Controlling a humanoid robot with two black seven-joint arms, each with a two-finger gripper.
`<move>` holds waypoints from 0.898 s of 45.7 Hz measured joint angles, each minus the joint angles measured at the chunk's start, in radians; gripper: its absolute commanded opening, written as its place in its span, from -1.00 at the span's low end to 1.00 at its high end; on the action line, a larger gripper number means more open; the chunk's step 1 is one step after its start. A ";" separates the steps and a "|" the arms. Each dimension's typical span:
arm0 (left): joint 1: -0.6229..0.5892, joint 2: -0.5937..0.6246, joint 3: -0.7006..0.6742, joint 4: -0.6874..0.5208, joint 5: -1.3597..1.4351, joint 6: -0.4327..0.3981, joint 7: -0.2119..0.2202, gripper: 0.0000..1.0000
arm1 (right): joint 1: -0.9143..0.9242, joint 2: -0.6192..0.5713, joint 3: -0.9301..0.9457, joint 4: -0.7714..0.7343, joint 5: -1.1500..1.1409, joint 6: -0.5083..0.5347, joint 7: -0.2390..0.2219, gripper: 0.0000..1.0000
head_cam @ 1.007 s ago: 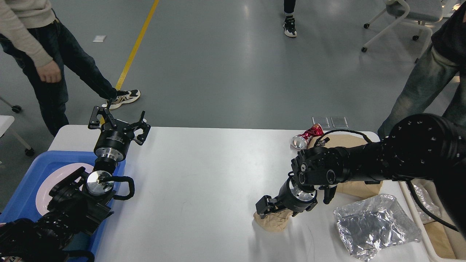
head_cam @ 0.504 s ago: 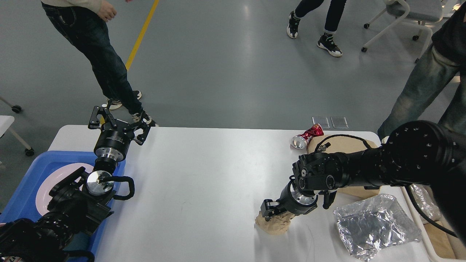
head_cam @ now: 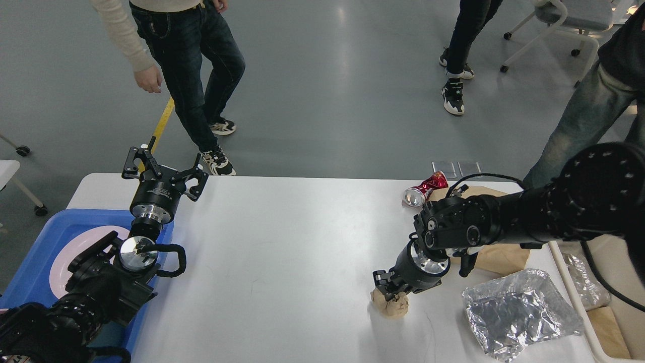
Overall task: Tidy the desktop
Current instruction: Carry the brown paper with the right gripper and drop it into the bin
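The white desktop (head_cam: 282, 242) fills the lower half of the head view. My right gripper (head_cam: 388, 291) points down at the front right and is shut on a small crumpled brown paper wad (head_cam: 392, 305) that rests on the desktop. My left gripper (head_cam: 164, 169) points level, away from me, at the back left edge, open and holding nothing. A crushed red can (head_cam: 422, 191) lies at the back right. A flat brown paper bag (head_cam: 499, 259) lies partly hidden under my right arm. A crumpled foil container (head_cam: 519, 312) sits at the front right.
A blue tray (head_cam: 35, 252) with a pink plate (head_cam: 68, 247) sits at the left, under my left arm. A cream bin (head_cam: 594, 307) holding scraps stands off the right edge. People walk on the grey floor beyond the table.
My right gripper has shifted slightly right and closed on the brown paper, which is now squeezed into a smaller wad. The left arm has not moved. People behind have walked.
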 measured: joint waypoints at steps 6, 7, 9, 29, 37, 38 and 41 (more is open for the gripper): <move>0.000 0.000 0.000 0.000 0.000 0.000 0.000 0.93 | 0.158 -0.149 0.019 0.101 0.000 0.032 0.001 -1.00; 0.000 0.000 0.000 0.000 0.000 0.000 0.000 0.93 | 0.194 -0.180 0.019 0.116 0.000 0.045 0.002 -1.00; 0.000 0.000 0.000 0.000 0.000 0.000 0.000 0.93 | 0.251 -0.230 0.020 0.133 0.000 0.072 0.002 -1.00; 0.000 0.000 0.000 0.000 0.000 0.000 0.000 0.93 | 0.594 -0.568 -0.044 0.054 -0.031 0.246 -0.043 -1.00; 0.000 0.000 0.000 0.000 0.000 0.000 0.000 0.93 | 0.405 -0.617 -0.140 -0.125 -0.033 0.187 -0.046 -1.00; 0.000 0.000 0.000 0.000 0.000 0.000 0.000 0.93 | 0.370 -0.626 -0.142 -0.151 -0.033 0.173 -0.046 -1.00; 0.000 0.000 0.000 -0.001 0.000 0.000 0.000 0.93 | 0.245 -0.653 -0.140 -0.229 -0.032 0.119 -0.046 -1.00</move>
